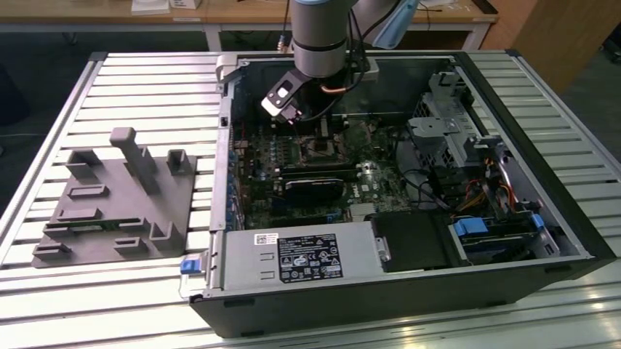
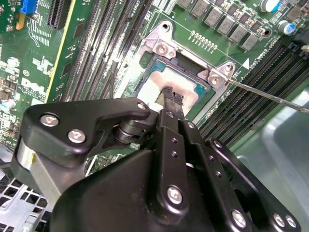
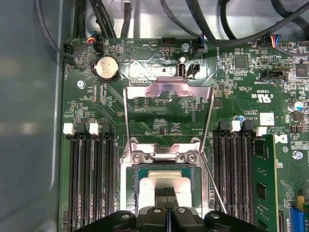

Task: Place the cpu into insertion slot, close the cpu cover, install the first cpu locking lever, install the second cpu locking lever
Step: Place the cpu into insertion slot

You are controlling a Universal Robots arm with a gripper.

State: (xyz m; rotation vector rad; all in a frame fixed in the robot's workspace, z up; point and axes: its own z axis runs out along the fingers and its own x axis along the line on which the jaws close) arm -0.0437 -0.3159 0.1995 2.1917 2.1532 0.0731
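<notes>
Your gripper [image 2: 172, 98] is pinched shut right over the cpu [image 2: 152, 89] in the insertion slot [image 3: 131, 183], probably seating it flat while the cpu cover [image 3: 169, 91] is open.

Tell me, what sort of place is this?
Likely a robotics lab or workshop: an open black metal computer case sits on a slatted silver metal table beside a grey moulded fixture, with wooden desks behind.
</notes>
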